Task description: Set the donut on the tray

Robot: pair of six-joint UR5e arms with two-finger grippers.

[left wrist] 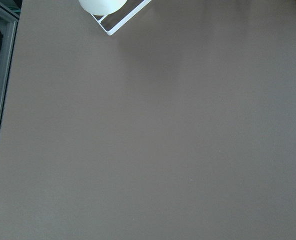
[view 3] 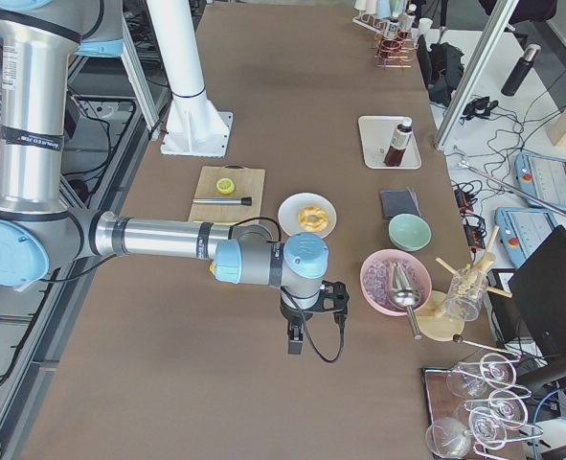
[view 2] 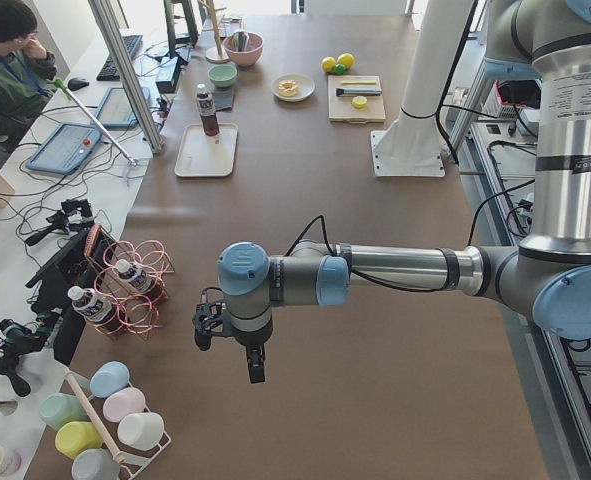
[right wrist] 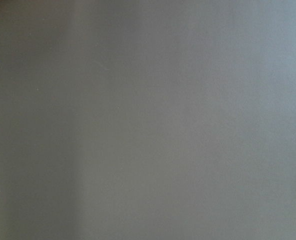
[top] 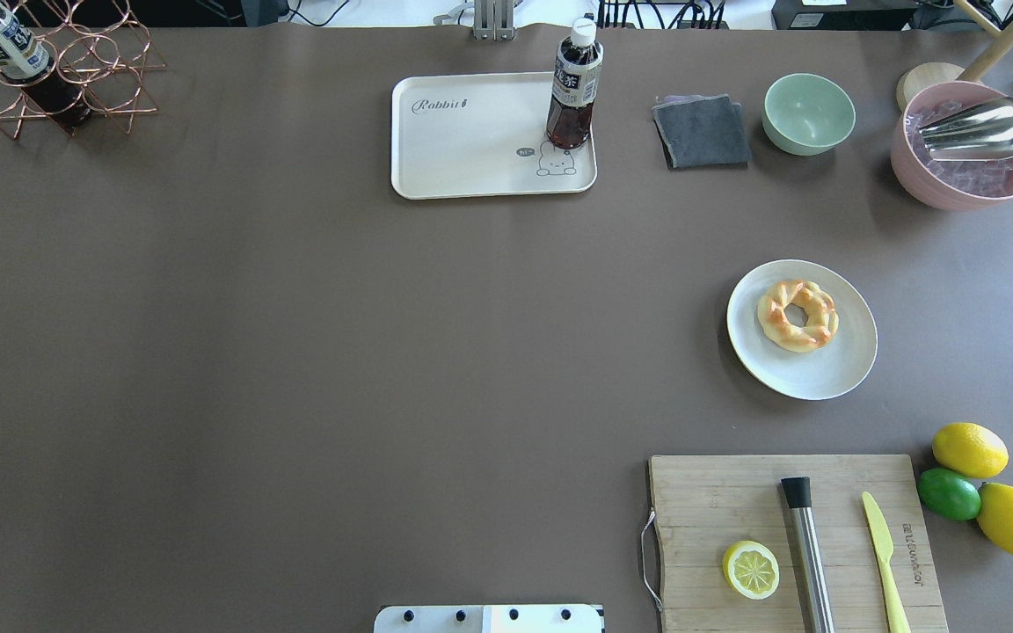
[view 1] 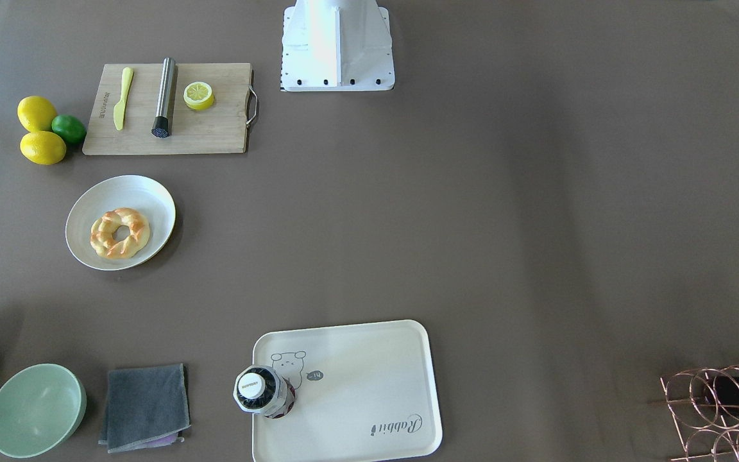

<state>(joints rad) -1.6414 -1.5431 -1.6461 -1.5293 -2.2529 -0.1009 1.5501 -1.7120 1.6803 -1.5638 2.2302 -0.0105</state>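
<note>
The donut (view 1: pixel 120 233) (top: pixel 798 315), a braided golden ring, lies on a round white plate (view 1: pixel 151 199) (top: pixel 823 374). The cream tray (view 1: pixel 369 385) (top: pixel 471 149) with the bear drawing lies at the table's far side, apart from the plate. Neither gripper shows in the overhead or front views. The left gripper (view 2: pixel 254 368) shows only in the exterior left view and the right gripper (view 3: pixel 296 342) only in the exterior right view. Both hang above bare table, far from donut and tray. I cannot tell whether they are open or shut.
A dark drink bottle (top: pixel 573 88) stands on the tray's bear corner. A cutting board (top: pixel 735 492) holds a lemon half, a metal rod and a yellow knife. Lemons and a lime (top: pixel 949 493), a grey cloth (top: pixel 702 130), a green bowl (top: pixel 809 112), a pink bowl and a wire rack (top: pixel 67 79) stand around.
</note>
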